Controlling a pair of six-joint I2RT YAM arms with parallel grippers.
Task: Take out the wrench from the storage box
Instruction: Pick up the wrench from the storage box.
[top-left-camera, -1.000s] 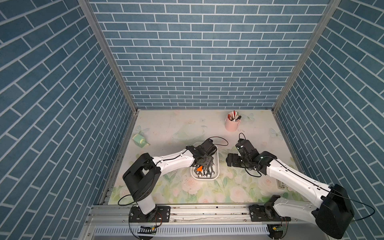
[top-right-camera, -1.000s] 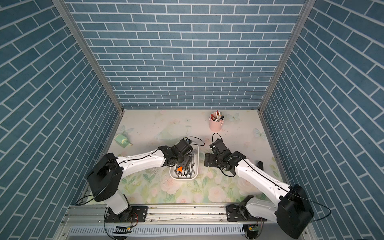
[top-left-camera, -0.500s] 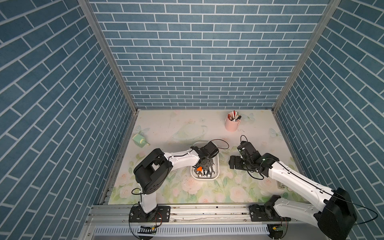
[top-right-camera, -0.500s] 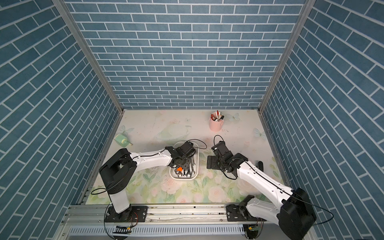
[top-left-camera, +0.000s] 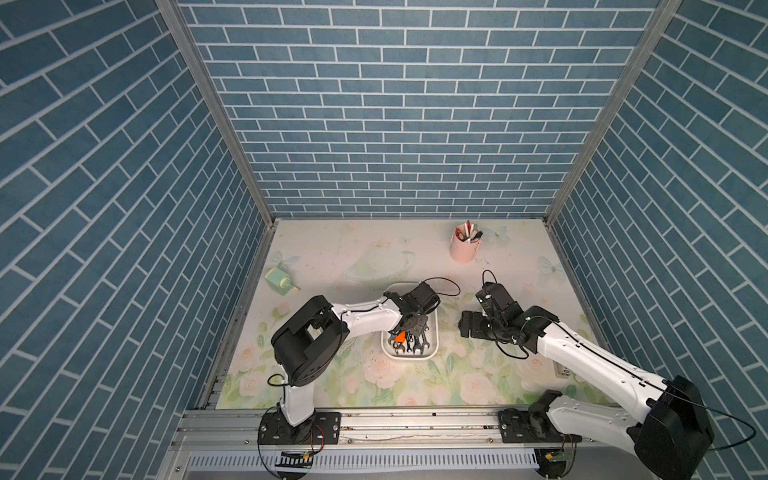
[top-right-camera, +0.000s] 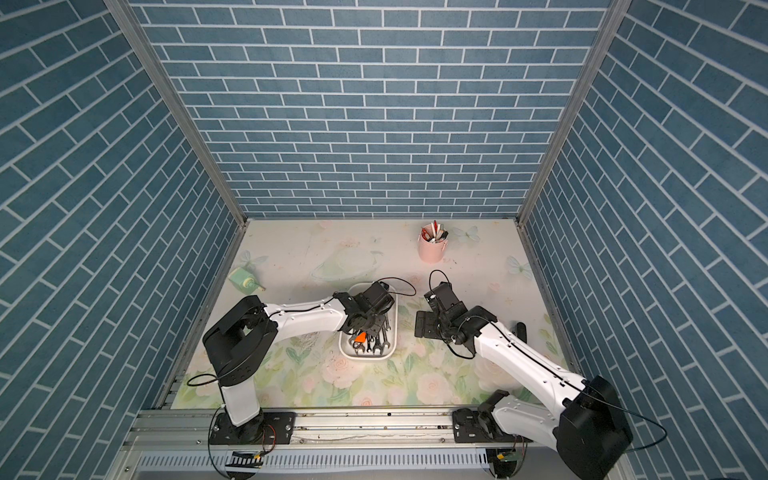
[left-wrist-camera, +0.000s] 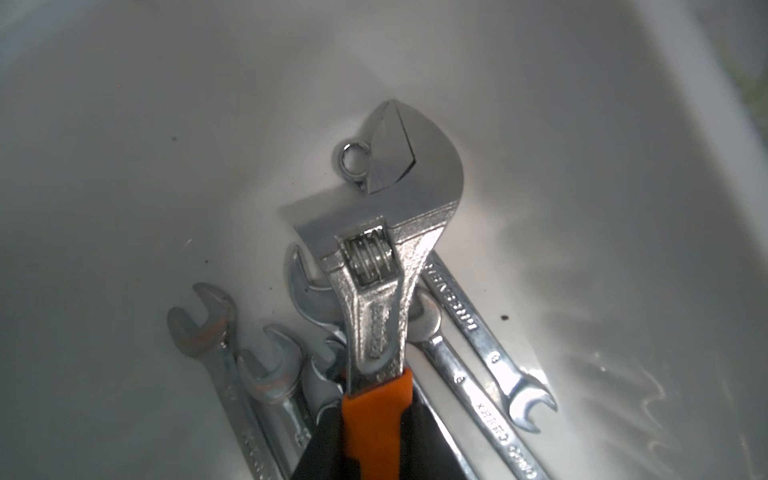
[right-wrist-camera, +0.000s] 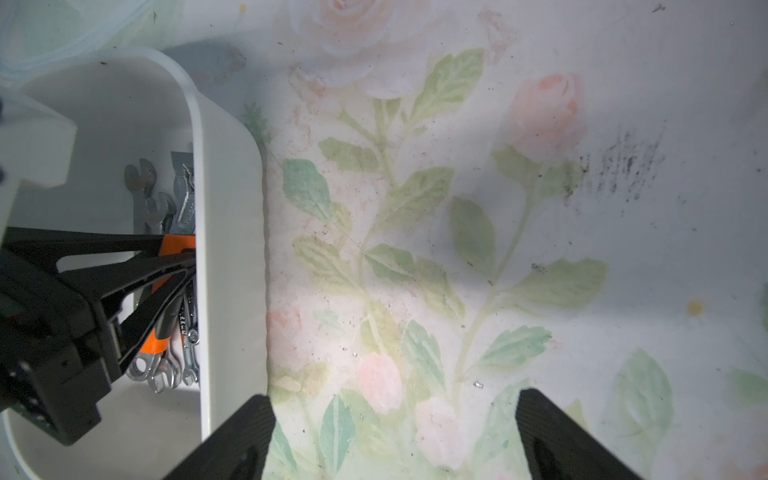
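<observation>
Blue brick-pattern walls close the cell on three sides, and its floor is a table (top-left-camera: 332, 257) w/ a pale rose print.

At the working end, the left gripper (left-wrist-camera: 376, 415) is down inside the storage box (right-wrist-camera: 232, 270). Its black fingers (left-wrist-camera: 436, 453) press on both sides of the orange handle of the adjustable wrench (left-wrist-camera: 386, 257). It is a clenched grasp, as far as the wrist view lets me judge. The wrench head is low in the box and lies across several plain spanners (left-wrist-camera: 266, 374) on the white bottom.

The right gripper (right-wrist-camera: 392, 399) is spread wide and empty, above the table just beside the box wall. Farther off stand a pink pen cup (top-left-camera: 463, 249) and a small green object (top-left-camera: 279, 282), both well apart from the box.

Step, in my opinion: the grasp is made, the lift is not yet done. The next move asks for a straight pull up, high enough to clear the rim. The grip is near the wrench's middle, but the heavy head may droop and hook a spanner on the way.

Writing: the spanners carry stamped letters & size nos., but I cannot read them for sure. Raised marks on the adjustable wrench shank are not legible either.
</observation>
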